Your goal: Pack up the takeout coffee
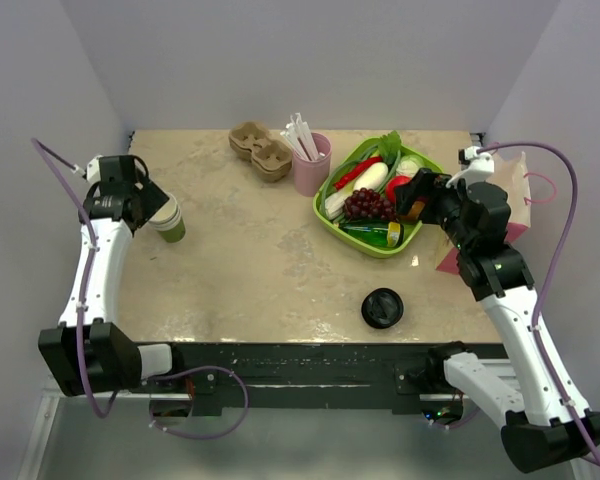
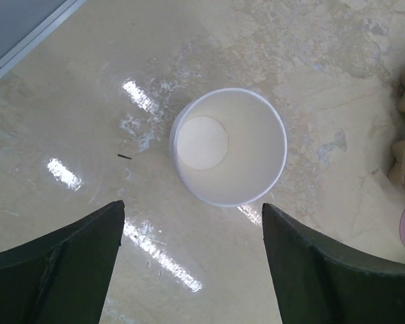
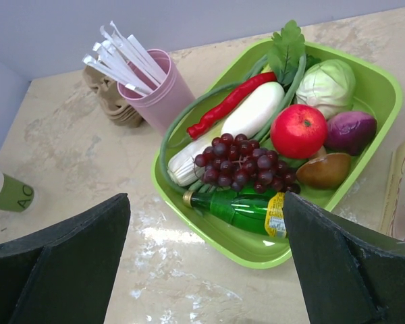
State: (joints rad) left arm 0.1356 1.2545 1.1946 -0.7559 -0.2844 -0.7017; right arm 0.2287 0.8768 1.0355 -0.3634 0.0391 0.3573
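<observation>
Step judged as pre-grasp: left claw [image 2: 192, 212] released, jaws wide, directly above the lidless green paper cup [image 2: 229, 145]; right claw [image 3: 206, 199] released over the produce tray [image 3: 378, 101], black lid [image 1: 382, 307] loose base-ward of it; next, descend and clench gently.

The beige, marbled desk [image 1: 270, 260] carries a lidless green paper cup [image 2: 229, 145], white inside, standing upright just ahead of the left claw [image 2: 191, 208] and in line with the gap between its fingers. A lime-green tray [image 3: 236, 253] of produce sits below and ahead of the right claw [image 3: 206, 198]. Farther ahead, to that claw's left, stand a pink cup of white straws [image 3: 162, 94] and brown pulp cup carriers [image 3: 111, 111]. A loose black lid [image 1: 382, 307] lies behind that claw, and a pink bag [image 1: 525, 185] lies to its right.
</observation>
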